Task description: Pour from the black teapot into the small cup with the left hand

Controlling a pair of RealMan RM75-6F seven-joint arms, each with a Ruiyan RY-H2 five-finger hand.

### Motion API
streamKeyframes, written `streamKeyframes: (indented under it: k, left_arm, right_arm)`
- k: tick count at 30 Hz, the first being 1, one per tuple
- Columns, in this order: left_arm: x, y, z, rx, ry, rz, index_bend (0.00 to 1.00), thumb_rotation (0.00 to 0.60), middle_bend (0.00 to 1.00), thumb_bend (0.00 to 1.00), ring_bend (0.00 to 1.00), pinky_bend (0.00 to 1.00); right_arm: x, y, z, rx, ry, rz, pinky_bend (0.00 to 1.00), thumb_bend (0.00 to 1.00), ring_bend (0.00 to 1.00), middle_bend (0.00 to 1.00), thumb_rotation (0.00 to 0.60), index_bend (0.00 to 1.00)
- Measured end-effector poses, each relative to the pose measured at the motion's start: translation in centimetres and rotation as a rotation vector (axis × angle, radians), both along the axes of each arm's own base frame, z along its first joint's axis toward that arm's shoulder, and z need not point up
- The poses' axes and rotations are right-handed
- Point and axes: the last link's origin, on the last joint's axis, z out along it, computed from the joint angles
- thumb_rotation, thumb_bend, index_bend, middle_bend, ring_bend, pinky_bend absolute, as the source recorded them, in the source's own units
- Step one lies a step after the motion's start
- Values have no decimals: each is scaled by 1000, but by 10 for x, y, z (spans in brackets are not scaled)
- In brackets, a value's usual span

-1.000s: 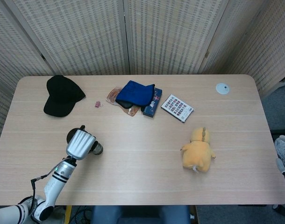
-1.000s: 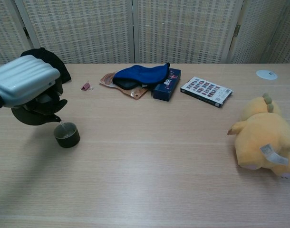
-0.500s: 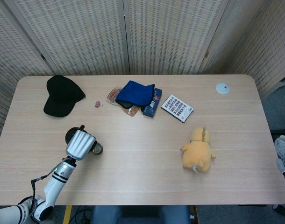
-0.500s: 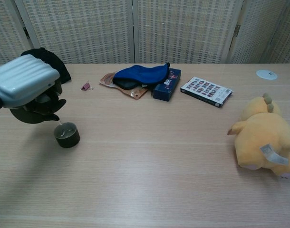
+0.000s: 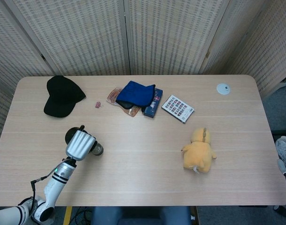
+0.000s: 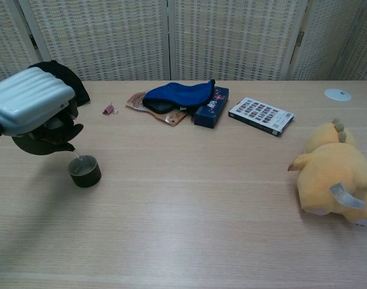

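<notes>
From the head view, the left hand [image 5: 80,144] holds the black teapot [image 5: 72,136] near the table's [image 5: 147,164] left front edge, over the small dark cup [image 5: 97,150].

From the chest view, the teapot's spout tips just above the cup, apparently so the pour lands inside. The right hand is unseen.

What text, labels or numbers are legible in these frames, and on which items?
None can be read.
Blue box: light lettering on its side, too blurred to read.
Flat case: grid of small printed tiles, too small to read.
Plush: white sewn tag, print illegible.
Cap, teapot, cup, white disc: no markings visible.
</notes>
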Motion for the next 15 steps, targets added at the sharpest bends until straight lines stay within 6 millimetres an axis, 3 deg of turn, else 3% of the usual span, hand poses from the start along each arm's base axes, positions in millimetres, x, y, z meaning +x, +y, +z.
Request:
streamKeyframes:
  k: [4, 10, 15]
  left_arm:
    - [1, 0, 1, -4, -14, 7, 1000, 490, 1000, 469, 997, 431]
    - [2, 2, 2, -8, -42, 9, 1000, 355, 1000, 469, 997, 432]
    - [3, 3, 4, -10, -81, 12, 1000, 333, 1000, 469, 997, 432]
  right_arm:
    - [0, 0, 0, -1, -1, 0, 158, 302, 188, 284, 600, 249]
    - [0, 0, 0, -3, -1, 1, 158, 301, 188, 284, 600, 249]
    - [0, -1, 0, -1, -1, 1, 158, 301, 188, 284, 600, 249]
